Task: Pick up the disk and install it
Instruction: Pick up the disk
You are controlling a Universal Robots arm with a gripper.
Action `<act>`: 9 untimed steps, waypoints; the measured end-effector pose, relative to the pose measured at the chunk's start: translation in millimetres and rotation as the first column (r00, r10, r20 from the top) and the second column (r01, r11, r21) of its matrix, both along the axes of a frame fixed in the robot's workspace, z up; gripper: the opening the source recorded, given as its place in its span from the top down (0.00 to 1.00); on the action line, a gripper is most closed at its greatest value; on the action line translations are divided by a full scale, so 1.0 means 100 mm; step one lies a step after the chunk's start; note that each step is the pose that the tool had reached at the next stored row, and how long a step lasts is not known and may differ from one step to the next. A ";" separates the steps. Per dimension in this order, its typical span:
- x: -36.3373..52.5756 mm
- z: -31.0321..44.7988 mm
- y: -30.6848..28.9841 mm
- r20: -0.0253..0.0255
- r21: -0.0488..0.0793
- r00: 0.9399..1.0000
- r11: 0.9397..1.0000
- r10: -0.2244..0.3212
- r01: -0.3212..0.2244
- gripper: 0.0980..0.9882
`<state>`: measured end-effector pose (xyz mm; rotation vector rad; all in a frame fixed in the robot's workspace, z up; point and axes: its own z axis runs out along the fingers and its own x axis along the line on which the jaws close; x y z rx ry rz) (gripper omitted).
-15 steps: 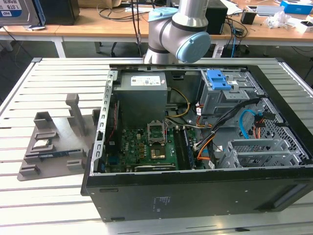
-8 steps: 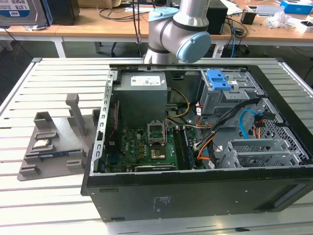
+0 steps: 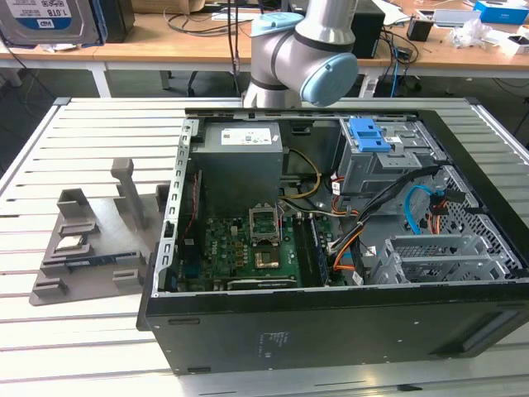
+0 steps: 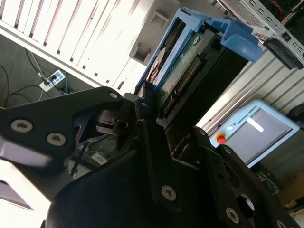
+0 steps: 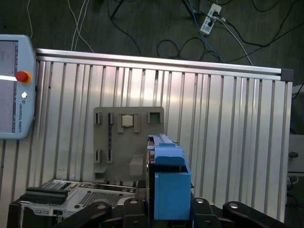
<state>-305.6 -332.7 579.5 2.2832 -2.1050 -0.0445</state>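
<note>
In both wrist views the disk is held high above the table, edge-on between my black fingers. In the second wrist view the disk [image 4: 183,64] shows its circuit-board side and connector, with the bright blue carrier frame [image 4: 237,40] wrapped round its end. In the first wrist view the blue carrier [image 5: 170,183] stands upright between the finger links. My gripper [image 4: 154,116] [image 5: 167,211] is shut on the disk. The open computer case [image 3: 331,248] lies on its side on the table, with an empty metal drive cage [image 3: 438,256] at the exterior view's right.
A grey holder fixture [image 3: 91,240] [image 5: 121,142] sits on the slatted aluminium table [image 3: 50,149]. Inside the case are a grey power supply [image 3: 241,157] and a blue ribbed latch [image 3: 369,135]. A teach pendant [image 5: 14,90] lies at the table's edge. Cables run across the floor.
</note>
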 end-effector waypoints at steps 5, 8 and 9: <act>0.191 0.000 0.000 0.000 0.000 1.000 1.000 0.000 0.000 0.70; 0.324 0.000 0.000 0.000 0.000 1.000 1.000 0.000 0.000 0.70; 0.365 0.000 0.000 0.000 0.000 1.000 1.000 0.000 0.000 0.70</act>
